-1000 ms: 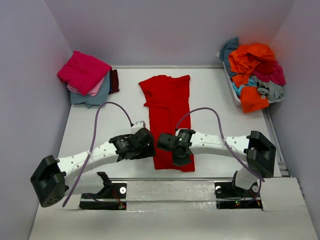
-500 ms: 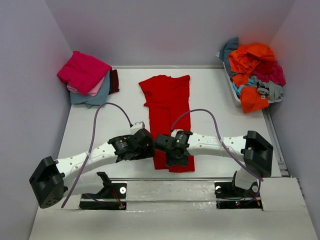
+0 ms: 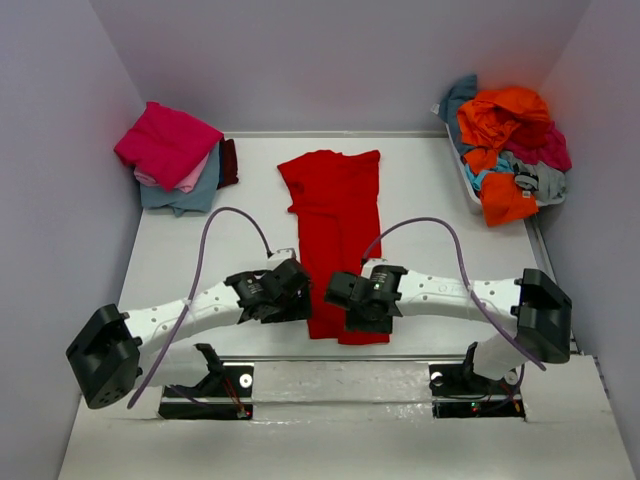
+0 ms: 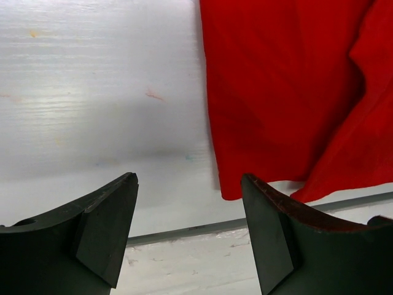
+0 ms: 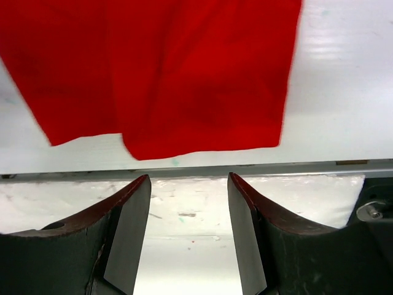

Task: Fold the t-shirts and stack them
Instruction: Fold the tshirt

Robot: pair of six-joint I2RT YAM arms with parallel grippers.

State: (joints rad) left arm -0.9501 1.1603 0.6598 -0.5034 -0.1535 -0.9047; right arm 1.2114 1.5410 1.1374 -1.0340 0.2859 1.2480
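Beside red t-shirt (image 3: 335, 220) hem, left gripper (image 4: 188, 181) and right gripper (image 5: 189, 178) gape.

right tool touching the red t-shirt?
Apart. The right wrist view shows the open right tool ending short of the red t-shirt hem, with a bare strip of table between the two.
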